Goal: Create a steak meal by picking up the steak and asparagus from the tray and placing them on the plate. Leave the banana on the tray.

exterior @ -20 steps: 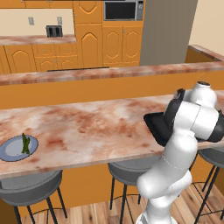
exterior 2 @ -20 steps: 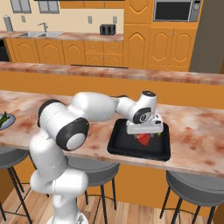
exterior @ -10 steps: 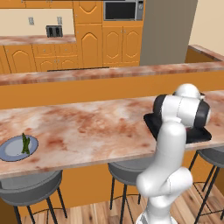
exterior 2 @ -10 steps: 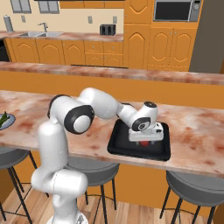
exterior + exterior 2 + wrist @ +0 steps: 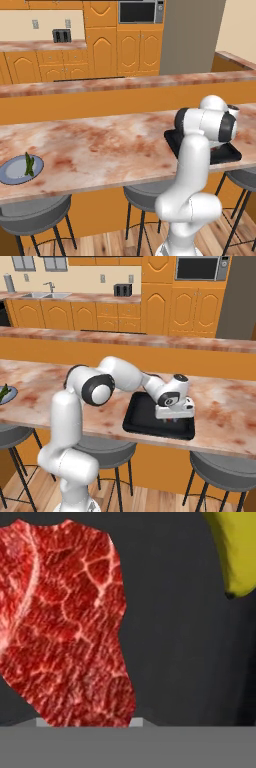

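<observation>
- Gripper (image 5: 173, 418) lowered into the tray (image 5: 142, 421), at its right half, pointing straight down, wrist just above the rim.
- Cannot tell whether jaws clenched or released: fingertips hidden under the white hand from the right base view, and not made out in the hand view.
- Very close beneath the hand camera, the steak (image 5: 70, 627): red, marbled with pale veins, flat on the tray floor (image 5: 175, 642), reaching to the lower edge of that view where the fingers would be.
- Cannot tell whether steak touched or gripped.
- Beside the steak on the same tray, apart from it with bare black floor between, the banana (image 5: 237, 552): yellow, its dark tip pointing toward the tray floor's middle.
- Seen from the left base view, the tray (image 5: 172, 140) mostly behind the arm's elbow, lying at the near edge of the marble counter (image 5: 100, 145).
- Far from the tray, at the other end of the counter, the plate (image 5: 11, 174), round and grey-blue, also near the front edge.
- On the plate, well apart from the tray, the asparagus (image 5: 28, 165): dark green, lying across the plate's right part.
- Below the counter in front of the tray, grey bar stools (image 5: 225, 471).
- Beyond the tray, a raised ledge, then orange cabinets with a microwave (image 5: 200, 268) and a toaster (image 5: 122, 290).
</observation>
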Motion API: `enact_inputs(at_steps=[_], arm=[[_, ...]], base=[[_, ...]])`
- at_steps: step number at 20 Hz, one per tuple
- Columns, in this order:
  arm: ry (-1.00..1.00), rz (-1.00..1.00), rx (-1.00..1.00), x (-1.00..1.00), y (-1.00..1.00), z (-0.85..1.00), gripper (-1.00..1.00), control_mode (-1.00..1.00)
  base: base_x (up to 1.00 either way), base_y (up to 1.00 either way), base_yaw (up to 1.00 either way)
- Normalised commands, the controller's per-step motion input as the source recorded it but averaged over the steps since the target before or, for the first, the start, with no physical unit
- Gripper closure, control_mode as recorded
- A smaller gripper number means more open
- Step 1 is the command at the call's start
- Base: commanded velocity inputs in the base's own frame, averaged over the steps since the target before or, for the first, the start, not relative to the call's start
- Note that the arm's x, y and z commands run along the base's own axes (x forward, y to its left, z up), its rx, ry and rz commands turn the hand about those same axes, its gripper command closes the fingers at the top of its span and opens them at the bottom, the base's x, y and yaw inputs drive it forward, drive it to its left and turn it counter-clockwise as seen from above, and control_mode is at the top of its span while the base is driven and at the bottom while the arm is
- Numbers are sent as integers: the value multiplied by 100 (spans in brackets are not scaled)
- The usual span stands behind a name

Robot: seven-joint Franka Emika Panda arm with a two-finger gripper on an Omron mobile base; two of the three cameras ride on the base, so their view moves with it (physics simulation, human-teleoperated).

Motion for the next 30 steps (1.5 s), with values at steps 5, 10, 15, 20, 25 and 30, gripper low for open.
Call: enact_inputs(at_steps=[5,10,15,20,25,30], arm=[[-6,0,0,27,28,-27,-100,-100],[-13,0,0,4,39,-12,-100,-100],[-17,0,0,1,38,-1,-100,-100],[-8,0,0,6,50,-3,100,-100],[0,0,0,7,15,-5,100,-100],[-1,4,0,1,0,4,100,-100]], base=[[0,0,0],[0,0,0],[0,0,0],[0,0,0],[0,0,0],[0,0,0]])
